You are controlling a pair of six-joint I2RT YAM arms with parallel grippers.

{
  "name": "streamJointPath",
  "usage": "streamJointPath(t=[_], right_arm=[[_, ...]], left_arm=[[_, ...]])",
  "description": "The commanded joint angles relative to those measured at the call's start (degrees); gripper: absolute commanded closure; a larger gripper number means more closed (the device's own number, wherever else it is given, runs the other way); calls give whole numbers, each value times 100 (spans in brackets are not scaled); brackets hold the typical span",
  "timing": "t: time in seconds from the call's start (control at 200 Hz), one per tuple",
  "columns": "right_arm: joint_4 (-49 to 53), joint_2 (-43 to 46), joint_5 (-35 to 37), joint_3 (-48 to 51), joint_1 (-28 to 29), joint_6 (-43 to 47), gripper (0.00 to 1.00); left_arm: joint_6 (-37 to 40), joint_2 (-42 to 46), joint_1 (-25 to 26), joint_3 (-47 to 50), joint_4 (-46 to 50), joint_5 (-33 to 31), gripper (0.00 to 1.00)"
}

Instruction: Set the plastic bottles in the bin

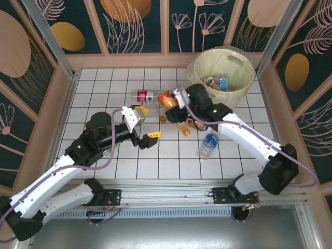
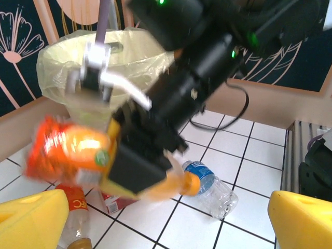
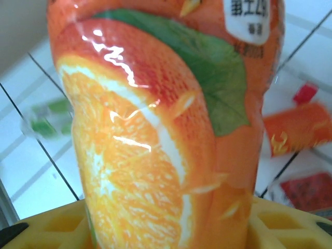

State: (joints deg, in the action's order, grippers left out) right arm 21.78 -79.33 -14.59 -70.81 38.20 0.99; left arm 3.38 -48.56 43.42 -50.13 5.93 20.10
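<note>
The right claw (image 1: 170,101) clamped an orange bottle (image 3: 155,129) at centre frame, near the bin (image 1: 248,83). The left claw (image 1: 146,123) gaped apart.

Both arms are built of white tubular links and bulky black joints: the left arm (image 1: 57,176) at lower left, the right arm (image 1: 249,137) at right, with green lights (image 1: 214,110) near its wrist. A purple cable (image 1: 96,167) loops along each. The left gripper (image 1: 146,122) has yellow fingers (image 1: 152,136).
</note>
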Motion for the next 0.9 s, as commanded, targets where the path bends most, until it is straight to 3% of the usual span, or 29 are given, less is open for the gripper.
streamJointPath(t=[0.0, 0.29, 0.651, 0.896], right_arm=[[-464, 275, -405, -483, -285, -134, 46], [-807, 64, -124, -1670, -1249, -236, 50], [-502, -766, 1479, -2846, -2201, -467, 46], [-17, -1174, 2293, -2880, -2665, -470, 44]], left_arm=[[-83, 49, -15, 42, -276, -118, 1], [-78, 22, -17, 56, -259, -223, 1], [-95, -49, -17, 47, -243, -296, 1], [-56, -110, -13, 39, -189, -412, 1]])
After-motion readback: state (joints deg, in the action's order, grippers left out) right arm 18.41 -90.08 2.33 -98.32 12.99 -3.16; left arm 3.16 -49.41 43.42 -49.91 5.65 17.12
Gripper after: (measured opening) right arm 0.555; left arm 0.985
